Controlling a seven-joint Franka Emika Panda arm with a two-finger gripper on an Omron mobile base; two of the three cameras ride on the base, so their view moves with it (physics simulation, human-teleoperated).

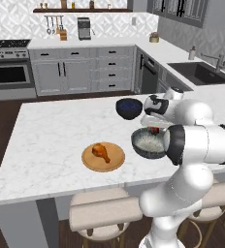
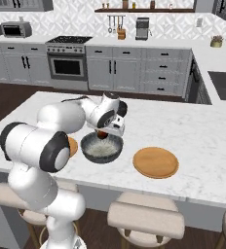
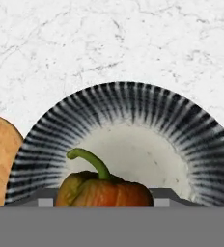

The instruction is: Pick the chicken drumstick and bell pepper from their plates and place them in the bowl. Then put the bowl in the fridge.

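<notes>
My gripper (image 3: 103, 197) is shut on the red-orange bell pepper (image 3: 103, 188), stem up, and holds it just above the grey speckled bowl (image 3: 133, 103). The pepper (image 2: 103, 134) hangs over the bowl (image 2: 102, 147) near the island's front edge. Left of the bowl (image 1: 148, 143), the chicken drumstick (image 1: 101, 151) lies on a tan wooden plate (image 1: 117, 161). The other plate (image 2: 155, 162) is bare, to the bowl's right. The fridge is out of view.
A glossy dark blue bowl (image 1: 129, 107) stands on the marble island just behind the grey bowl. Stools (image 1: 104, 210) line the island's near edge. A sink (image 1: 201, 72) is set in the counter at the right, and a stove (image 1: 10, 68) stands at the far left.
</notes>
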